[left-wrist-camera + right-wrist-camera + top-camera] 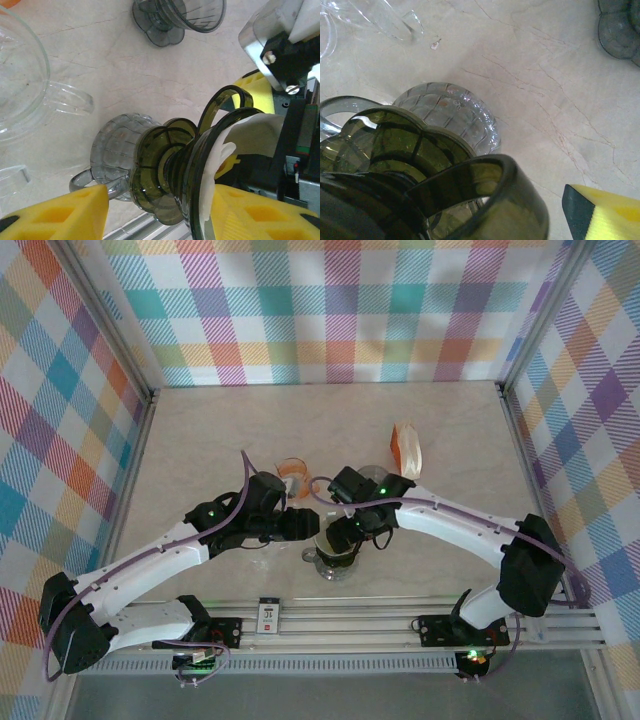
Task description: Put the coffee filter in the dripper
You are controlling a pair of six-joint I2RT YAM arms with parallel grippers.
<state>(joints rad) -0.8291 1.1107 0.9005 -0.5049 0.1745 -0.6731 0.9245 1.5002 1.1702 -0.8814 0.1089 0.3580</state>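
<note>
L fingers (65,212) half spread, straddling the green dripper (165,165). One finger is clear of it, the other right at the rim; contact w/ the paper can't be told. R fingers (607,217) wide apart, nothing pinched, astride the rim on the opp. side. White coffee filter (252,135) sits in the dripper mouth, rumpled, prob. not fully seated. Dripper upright on glass server (112,150) on tabletop (150,75). Filter is just under the L fingers; L looks nearer, so any push goes down the cone axis.

From above: looking down on whole counter (200,440). From both wrists: very close on green dripper (165,170) at 6 o'clock.
</note>
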